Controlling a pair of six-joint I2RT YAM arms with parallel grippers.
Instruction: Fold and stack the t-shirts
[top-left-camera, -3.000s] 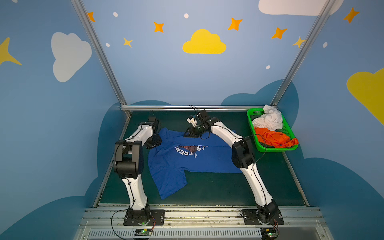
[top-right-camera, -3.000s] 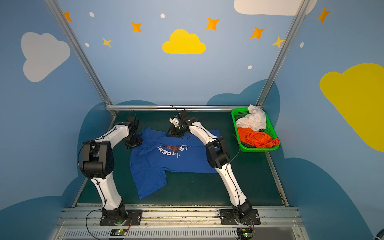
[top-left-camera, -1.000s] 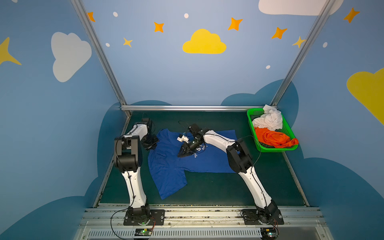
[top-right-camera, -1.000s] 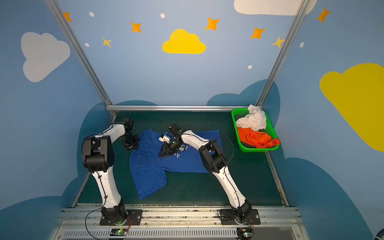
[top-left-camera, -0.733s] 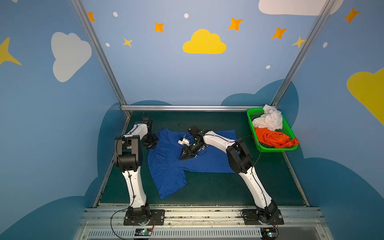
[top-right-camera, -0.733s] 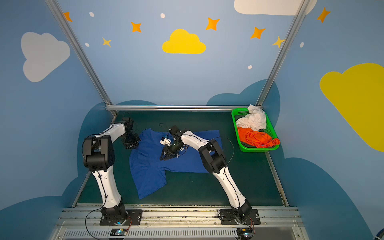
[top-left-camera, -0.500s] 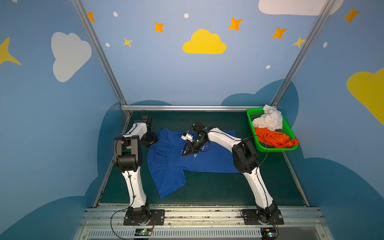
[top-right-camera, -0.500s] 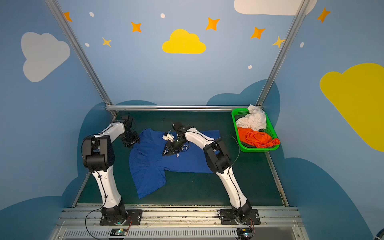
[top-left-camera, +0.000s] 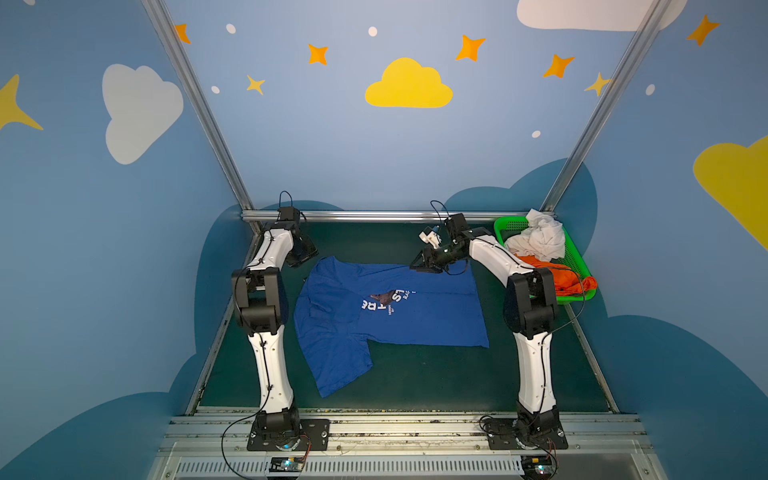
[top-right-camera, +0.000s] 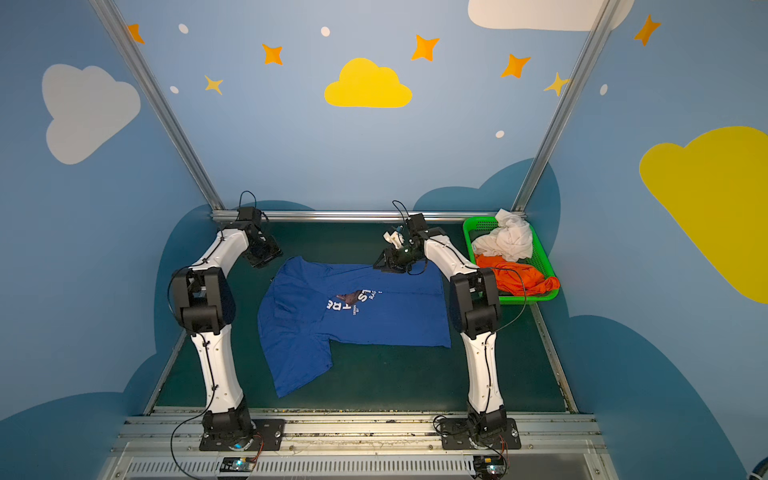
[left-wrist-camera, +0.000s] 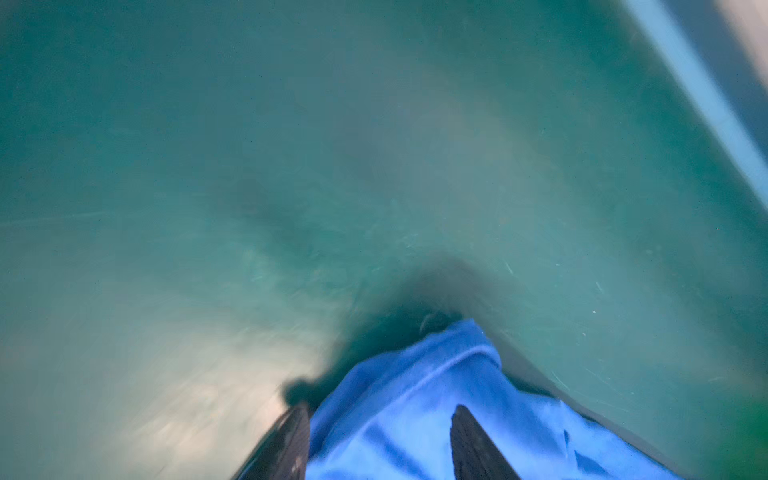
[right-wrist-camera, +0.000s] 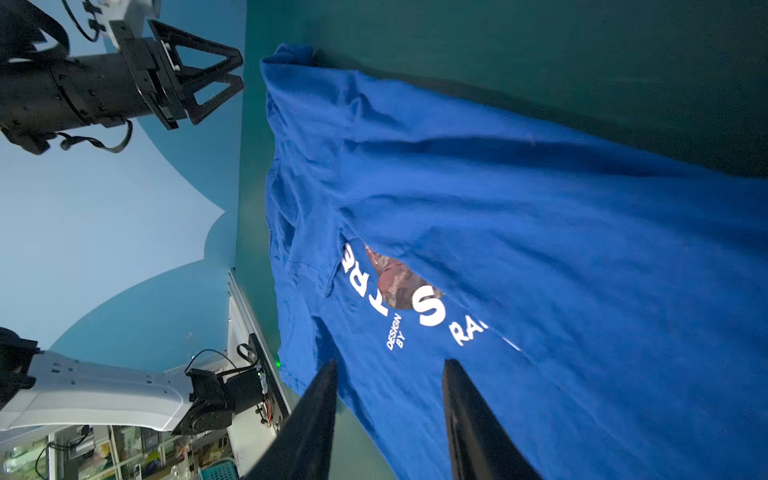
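The royal-blue t-shirt (top-left-camera: 415, 316) lies spread on the green table in both top views (top-right-camera: 386, 320), its white-lettered print (right-wrist-camera: 428, 309) partly covered by a fold. My left gripper (top-left-camera: 304, 254) hovers open just beyond the shirt's far left sleeve corner (left-wrist-camera: 415, 386); the right wrist view shows the left gripper (right-wrist-camera: 216, 79) clear of the cloth. My right gripper (top-left-camera: 417, 266) hangs open over the shirt's far edge, and the right wrist view shows this gripper (right-wrist-camera: 390, 368) with nothing between its fingers. An orange t-shirt (top-left-camera: 557, 276) and a white t-shirt (top-left-camera: 540, 239) lie crumpled in the basket.
A green mesh basket (top-left-camera: 577, 257) stands at the far right corner, against the wall. A metal rail (top-left-camera: 374, 215) runs along the table's far edge. Bare green mat (top-left-camera: 436, 382) shows in front of the shirt, up to the arm bases.
My left gripper has opened and let go of the sleeve corner. My right gripper has drawn back from over the print to the shirt's far edge, uncovering the lettering.
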